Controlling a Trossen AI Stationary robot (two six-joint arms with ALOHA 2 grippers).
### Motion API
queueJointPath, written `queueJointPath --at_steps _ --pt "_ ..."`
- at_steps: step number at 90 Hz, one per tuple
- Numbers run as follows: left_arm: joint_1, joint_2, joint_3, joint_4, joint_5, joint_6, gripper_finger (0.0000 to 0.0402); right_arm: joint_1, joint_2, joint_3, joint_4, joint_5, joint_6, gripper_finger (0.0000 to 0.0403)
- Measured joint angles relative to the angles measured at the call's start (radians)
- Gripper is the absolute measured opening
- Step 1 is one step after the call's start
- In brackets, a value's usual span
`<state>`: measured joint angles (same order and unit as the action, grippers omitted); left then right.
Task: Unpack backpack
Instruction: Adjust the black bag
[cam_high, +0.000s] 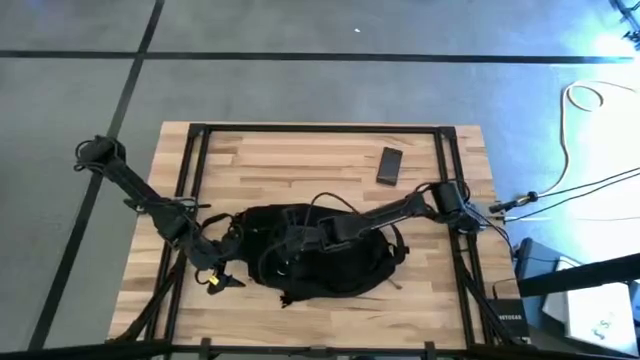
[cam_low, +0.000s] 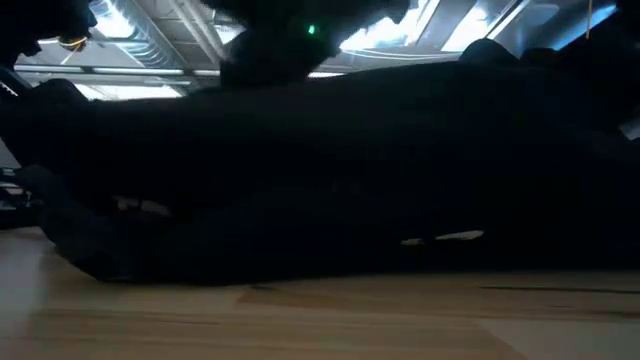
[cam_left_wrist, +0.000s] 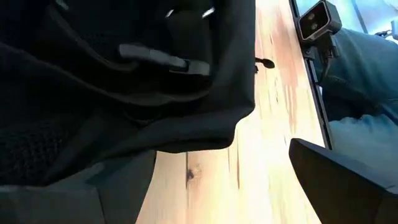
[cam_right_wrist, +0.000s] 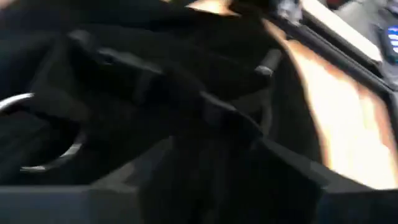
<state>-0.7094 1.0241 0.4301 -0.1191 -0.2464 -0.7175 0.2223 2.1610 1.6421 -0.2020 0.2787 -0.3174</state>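
Left gripper (cam_high: 213, 268) low at the left edge of the large black soft fabric backpack (cam_high: 320, 275), probably to pin or tug the fabric there; fingers apart or closed, cannot tell. Backpack lying flat mid-way along the pale wooden worktop (cam_high: 300, 165), spread between both grippers. Right gripper (cam_high: 305, 238) buried in the backpack's upper folds, likely hunting for the opening; finger state cannot be told either. Beyond the right gripper, well apart, a small dark rectangular slab (cam_high: 389, 166) resting on bare wood.
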Motion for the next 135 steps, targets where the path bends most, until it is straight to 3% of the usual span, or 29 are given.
queueJointPath --at_steps 20,29,41,64,95,116,135 --pt "0.000 0.000 0.000 0.000 -0.001 0.012 0.0351 -0.015 0.005 0.002 0.137 0.019 -0.013 0.0338" --pt "0.000 0.000 0.000 0.000 -0.001 0.014 0.0351 -0.017 0.024 0.003 0.187 -0.018 -0.060 0.0357" --pt "0.000 0.000 0.000 0.001 -0.002 0.019 0.0351 -0.030 0.069 0.003 0.196 -0.075 -0.102 0.0352" --pt "0.000 0.000 0.000 0.003 -0.005 0.019 0.0351 -0.048 0.082 0.003 0.197 -0.041 -0.137 0.0277" --pt "0.000 0.000 0.000 0.003 -0.005 0.018 0.0351 -0.052 0.080 0.003 0.177 -0.045 -0.151 0.0020" --pt "0.000 0.000 0.000 0.005 -0.007 0.018 0.0351 -0.018 0.036 0.076 0.165 -0.004 -0.163 0.0021" --pt "0.000 0.000 0.000 0.004 -0.034 0.028 0.0351 0.059 0.023 0.182 0.068 -0.174 -0.050 0.0009"
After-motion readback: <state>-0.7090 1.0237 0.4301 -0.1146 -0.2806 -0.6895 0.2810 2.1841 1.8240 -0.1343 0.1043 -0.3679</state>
